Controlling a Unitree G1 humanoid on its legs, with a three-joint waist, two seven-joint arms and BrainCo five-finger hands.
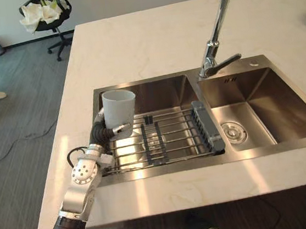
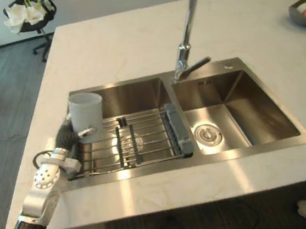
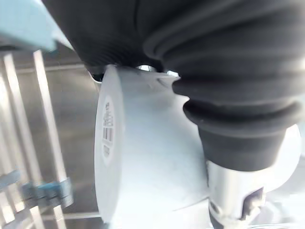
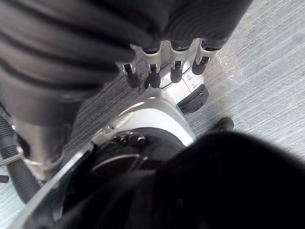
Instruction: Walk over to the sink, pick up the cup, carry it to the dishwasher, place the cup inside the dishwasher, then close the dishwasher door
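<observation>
In the left eye view, the left hand (image 1: 104,133) is rising above the sink's (image 1: 289,144) left basin and gripping the white cup (image 1: 119,106) low on its side. The cup is held upright above the left end of the rack (image 1: 172,140). In the left wrist view, its fingers (image 3: 225,191) are curling round the cup's wall. In the right wrist view, the right hand (image 4: 162,71) is hanging over the floor (image 4: 271,67), fingers relaxed, holding nothing.

Bright, even overhead light. Glare streaks lie along the front rim of the sink (image 1: 165,170), with pale reflected patches on the table (image 1: 151,197) at lower centre. The basin walls are softly shaded. The faucet (image 1: 209,58) shows sharp highlights.
</observation>
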